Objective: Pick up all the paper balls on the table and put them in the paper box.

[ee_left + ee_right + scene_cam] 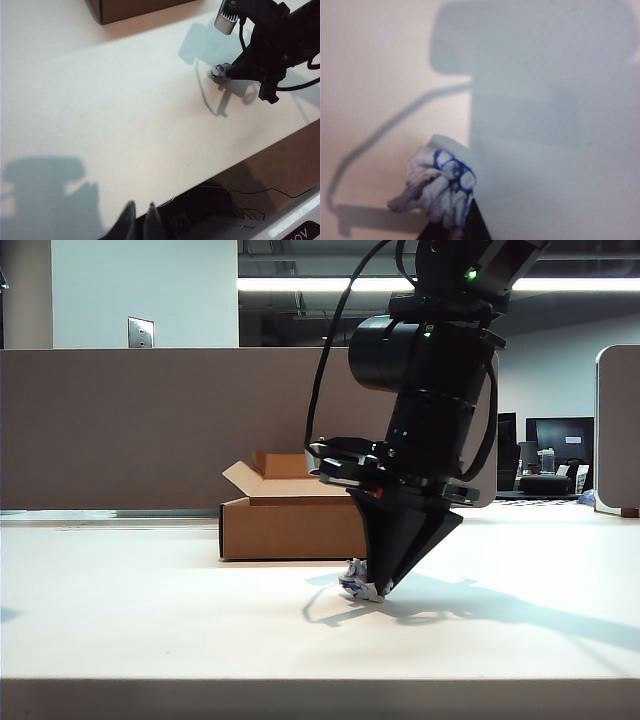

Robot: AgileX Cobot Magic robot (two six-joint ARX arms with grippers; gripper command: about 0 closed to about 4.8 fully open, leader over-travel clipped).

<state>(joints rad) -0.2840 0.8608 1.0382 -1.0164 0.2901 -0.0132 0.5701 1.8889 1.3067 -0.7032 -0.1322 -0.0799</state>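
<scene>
One paper ball [362, 585] [219, 71] [440, 185], white with blue marks, lies on the off-white table [150, 610] in front of the paper box [290, 528]. My right gripper [378, 588] [227, 74] [455, 231] points down at the table, and its dark fingertips are pinched on the ball's near side. The brown box stands behind it with its flaps up; only a corner of the paper box [130, 7] shows in the left wrist view. My left gripper [140, 212] hovers over the table's near edge, far from the ball, fingers together and empty. It does not show in the exterior view.
A grey-brown partition [120, 430] runs behind the table and box. A second panel [618, 430] stands at the far right. The table's edge [250, 155] drops off beside my left gripper. The right arm's cable [325, 380] loops down on the box side.
</scene>
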